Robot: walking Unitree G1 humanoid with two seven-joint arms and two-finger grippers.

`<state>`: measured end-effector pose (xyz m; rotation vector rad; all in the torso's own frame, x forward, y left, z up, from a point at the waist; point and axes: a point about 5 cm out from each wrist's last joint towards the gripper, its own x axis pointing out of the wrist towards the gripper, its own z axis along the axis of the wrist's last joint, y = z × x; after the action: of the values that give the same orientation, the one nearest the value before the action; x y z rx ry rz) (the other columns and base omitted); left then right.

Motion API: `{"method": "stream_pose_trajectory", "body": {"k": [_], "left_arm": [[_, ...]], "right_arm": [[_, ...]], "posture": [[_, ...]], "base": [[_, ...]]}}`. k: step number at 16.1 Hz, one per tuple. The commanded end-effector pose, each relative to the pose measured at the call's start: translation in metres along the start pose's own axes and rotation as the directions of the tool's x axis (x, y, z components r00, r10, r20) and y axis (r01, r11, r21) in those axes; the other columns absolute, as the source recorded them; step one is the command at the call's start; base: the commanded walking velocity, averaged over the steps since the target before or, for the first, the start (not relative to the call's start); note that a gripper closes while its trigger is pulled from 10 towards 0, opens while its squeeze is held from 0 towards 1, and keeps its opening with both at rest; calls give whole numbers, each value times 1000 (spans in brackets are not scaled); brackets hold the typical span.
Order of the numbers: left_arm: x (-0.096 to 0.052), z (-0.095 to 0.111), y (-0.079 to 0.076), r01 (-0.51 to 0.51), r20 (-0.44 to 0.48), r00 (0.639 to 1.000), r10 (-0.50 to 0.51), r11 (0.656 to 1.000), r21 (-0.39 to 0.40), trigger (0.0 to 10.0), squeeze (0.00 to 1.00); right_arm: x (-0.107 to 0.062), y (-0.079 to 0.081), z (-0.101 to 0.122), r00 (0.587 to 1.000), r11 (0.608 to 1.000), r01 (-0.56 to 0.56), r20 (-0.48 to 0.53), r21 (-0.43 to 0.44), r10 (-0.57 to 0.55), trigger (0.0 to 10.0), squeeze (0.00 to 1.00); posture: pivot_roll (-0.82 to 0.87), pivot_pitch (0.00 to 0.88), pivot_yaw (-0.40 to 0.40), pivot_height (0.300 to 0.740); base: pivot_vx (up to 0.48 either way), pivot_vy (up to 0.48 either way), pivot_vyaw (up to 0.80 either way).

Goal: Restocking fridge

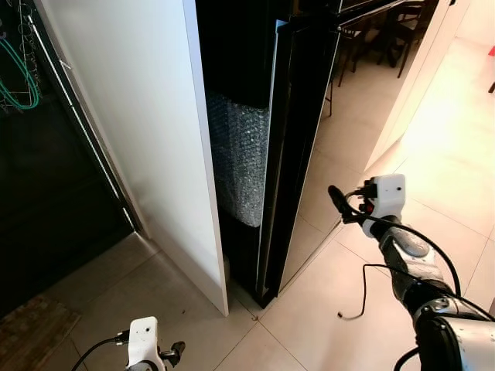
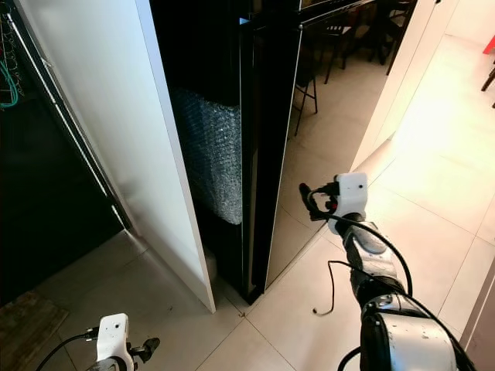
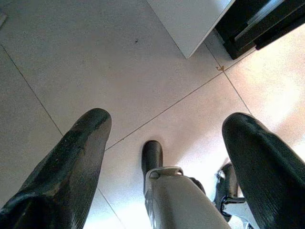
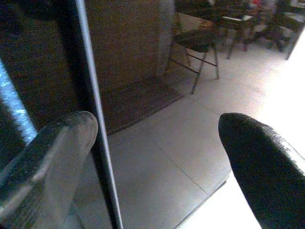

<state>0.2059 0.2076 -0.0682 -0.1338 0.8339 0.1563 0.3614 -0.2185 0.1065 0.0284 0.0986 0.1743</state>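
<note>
The black fridge [image 1: 240, 46] stands between a white side panel [image 1: 139, 116] and the tiled floor, its side wrapped in bubble wrap [image 1: 236, 158]. Its glossy door [image 1: 302, 139] is shut and mirrors chairs and floor. My right gripper [image 1: 334, 197] is raised and open, close to the door's mirrored face at about mid height, holding nothing. In the right wrist view the door's vertical edge [image 4: 93, 119] runs just by one finger [image 4: 52, 157]. My left gripper [image 1: 176, 349] hangs low, open and empty, pointing at the floor tiles [image 3: 119, 62].
A dark recess with a green cable [image 1: 23, 77] lies to the left of the white panel, with a brown mat [image 1: 31, 328] in front. A loose black cable [image 1: 356, 309] dangles from my right arm. Bright tiled floor [image 1: 448, 154] stretches to the right.
</note>
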Motion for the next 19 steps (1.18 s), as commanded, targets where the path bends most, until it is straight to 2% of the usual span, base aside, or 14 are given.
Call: {"method": "stream_pose_trajectory", "body": {"k": [1,3,5,7,9,10,11,12,13,14,15,16,17,19], "left_arm": [[0,-2,0,-3,-12,1000,3,1000,-5,10000,0],[0,-2,0,-3,-12,1000,3,1000,-6,10000,0],[0,-2,-1,-2,-12,1000,2,1000,-6,10000,0],[0,-2,-1,-2,-13,1000,1,1000,-5,10000,0],[0,-3,-1,0,-17,1000,0,1000,2,10000,0],[0,-3,-1,0,-18,1000,0,1000,1,10000,0],[0,-3,-1,0,-18,1000,0,1000,-1,10000,0],[0,-4,-1,0,-18,1000,0,1000,0,10000,0],[0,-4,0,-3,-24,1000,3,1000,12,10000,0],[0,-4,0,-5,-24,1000,6,1000,13,10000,0],[0,-4,0,-4,-23,1000,5,1000,12,10000,0],[0,-4,0,-6,-23,1000,6,1000,11,10000,0],[0,-4,0,-7,-24,1000,7,1000,9,10000,0],[-1,-5,1,-5,-29,1000,6,1000,14,10000,0]], "right_arm": [[-9,-10,-13,997,998,62,-53,23,-61,10000,0],[-17,-18,-27,985,990,131,-116,47,-125,10000,0],[-28,-23,-49,953,978,208,-226,8,-201,10000,0],[-41,-20,-74,918,966,256,-325,41,-229,10000,0],[-60,-15,-106,855,897,387,-447,214,-262,10000,0],[-66,-9,-116,837,921,358,-491,156,-242,10000,0],[-76,12,-137,807,982,191,-570,9,-151,10000,0],[-80,21,-144,798,992,128,-592,-15,-112,10000,0],[-87,32,-154,783,996,92,-617,-2,-74,10000,0],[-96,34,-163,761,989,143,-642,30,-90,10000,0],[-111,29,-174,723,977,207,-680,44,-122,10000,0],[-120,30,-181,699,977,210,-705,40,-121,10000,0],[-128,31,-187,683,980,194,-721,32,-112,10000,0],[-134,32,-191,675,975,216,-728,42,-118,10000,0]], "posture": [[-44,0,-34,740],[-44,0,-34,740],[-45,0,-36,740],[-46,0,-37,740],[-49,0,-40,740],[-42,0,-41,740],[-46,0,-41,740],[-48,0,-43,740],[-43,0,-42,740],[-38,0,-40,740],[-38,0,-40,740],[-38,0,-40,740],[-26,0,-42,740],[-31,0,-39,740]], "base": [[0,0,0],[0,0,0],[0,0,0],[0,0,0],[0,0,0],[0,0,0],[0,0,0],[0,0,0],[0,0,0],[0,0,0],[0,0,0],[0,0,0],[0,0,0],[0,0,0]]}}
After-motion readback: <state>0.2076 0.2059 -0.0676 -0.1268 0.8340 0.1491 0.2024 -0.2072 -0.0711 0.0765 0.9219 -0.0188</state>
